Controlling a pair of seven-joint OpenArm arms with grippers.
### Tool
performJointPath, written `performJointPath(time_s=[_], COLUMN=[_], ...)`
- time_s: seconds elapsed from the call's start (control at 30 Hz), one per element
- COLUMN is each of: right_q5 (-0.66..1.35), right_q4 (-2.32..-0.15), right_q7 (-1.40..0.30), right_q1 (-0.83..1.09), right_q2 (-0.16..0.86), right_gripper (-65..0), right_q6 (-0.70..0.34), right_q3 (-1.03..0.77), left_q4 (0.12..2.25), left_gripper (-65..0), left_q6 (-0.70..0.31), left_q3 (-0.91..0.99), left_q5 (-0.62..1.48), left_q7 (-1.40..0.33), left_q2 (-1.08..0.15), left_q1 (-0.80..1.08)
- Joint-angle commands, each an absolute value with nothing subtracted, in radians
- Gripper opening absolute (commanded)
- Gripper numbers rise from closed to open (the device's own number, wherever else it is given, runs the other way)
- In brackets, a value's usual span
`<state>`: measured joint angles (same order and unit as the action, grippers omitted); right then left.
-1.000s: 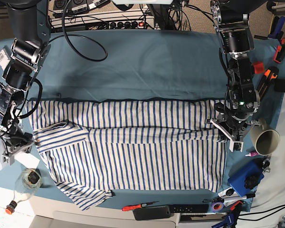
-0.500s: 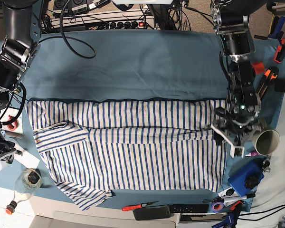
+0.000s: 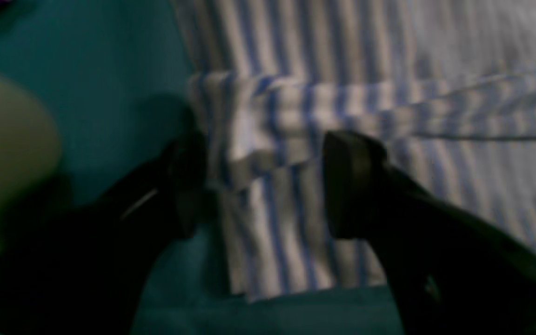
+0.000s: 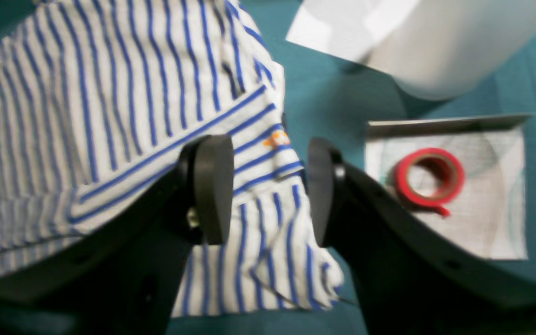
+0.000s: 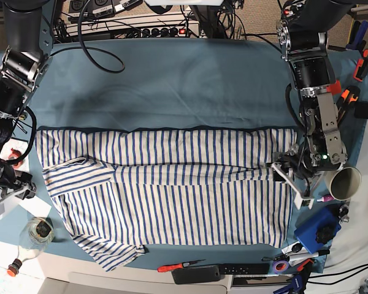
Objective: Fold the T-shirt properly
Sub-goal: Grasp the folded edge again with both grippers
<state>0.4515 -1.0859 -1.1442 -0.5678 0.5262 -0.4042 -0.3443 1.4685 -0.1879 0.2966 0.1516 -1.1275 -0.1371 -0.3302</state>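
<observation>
1. A second ago the left gripper sat pinched over the right-hand edge of the large soft white cotton T-shirt with thin blue stripes; now its dark jaws stand wide apart, straddling a folded ridge of the cloth without holding it, as the left wrist view shows despite its dimness and blur.
2. The right gripper has drawn away from the shirt's left edge since then, and its arm now reaches to the far left border of the base view; its two rounded black pads are parted, with a loose striped flap of sleeve or hem lying between them, seemingly ungripped, though the blur leaves that unsure.
3. The T-shirt lies flat across the middle of the matte teal table cloth, its upper part folded down in a long horizontal band and one sleeve doubled inward at the left.
4. Its fabric looks thin and limp, rumpled at the lower left corner.
5. A glossy red roll of tape rests on a white gridded paper sheet just beside the right gripper.
6. A pale, smooth cylindrical cup stands upright just beside the left gripper.
</observation>
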Motion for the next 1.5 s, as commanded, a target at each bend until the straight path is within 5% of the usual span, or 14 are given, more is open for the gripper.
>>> performJointPath(time_s=[0.0, 0.77, 1.0, 1.47], right_q5=[0.442, 0.361, 0.329, 0.503], right_q4=[-1.105, -1.105, -1.104, -1.096], right_q7=[-1.122, -1.138, -1.144, -1.068], right_q1=[-0.598, -0.559, -0.540, -0.348], right_q2=[0.548, 0.560, 0.560, 0.529], right_gripper=[-38.8, -38.8, -38.8, -38.8], right_q6=[-0.403, -0.373, -0.374, -0.441], right_q3=[-0.347, -0.464, -0.560, -0.533], left_q4=[1.486, 1.429, 1.429, 1.429], left_gripper=[-25.5, -26.0, -46.8, -47.9], left_q6=[-0.178, -0.184, -0.184, -0.184], left_q3=[0.298, 0.300, 0.300, 0.300], left_q5=[0.122, 0.250, 0.292, 0.292], left_q7=[-1.123, -1.074, -1.081, -1.082], left_q2=[-0.150, -0.169, -0.169, -0.169], left_q1=[-0.360, -0.244, -0.244, -0.244])
